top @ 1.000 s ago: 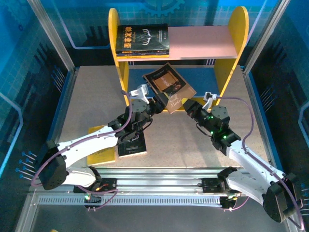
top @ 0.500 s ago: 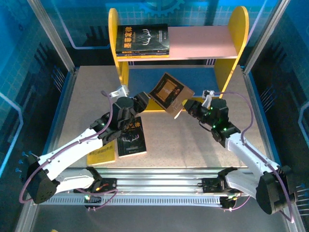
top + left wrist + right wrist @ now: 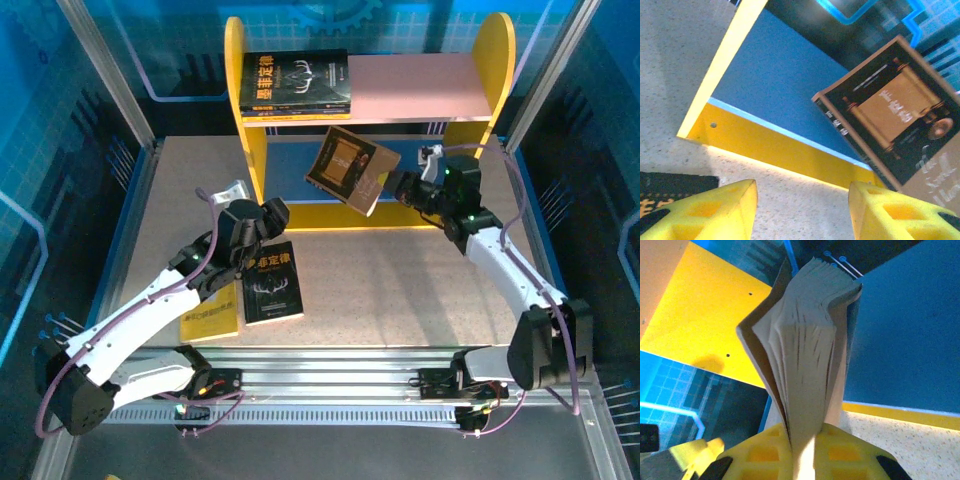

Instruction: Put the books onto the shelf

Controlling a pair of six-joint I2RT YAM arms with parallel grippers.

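From above, your right gripper (image 3: 400,188) pinches the edge of the brown-black book (image 3: 345,168), which hangs tilted in the air at the shelf (image 3: 492,70), just under its pink board (image 3: 420,88). A stack of books (image 3: 295,82) lies on that board's left end. Your left gripper (image 3: 272,213) hovers near the black book (image 3: 272,285), which lies flat on the table (image 3: 400,290) beside a yellow book (image 3: 210,318). On your left wrist, the fingers (image 3: 715,212) stand apart and empty, with the held book's cover up to the right. On your right wrist, the jaws are closed tight on the fanned pages (image 3: 805,340).
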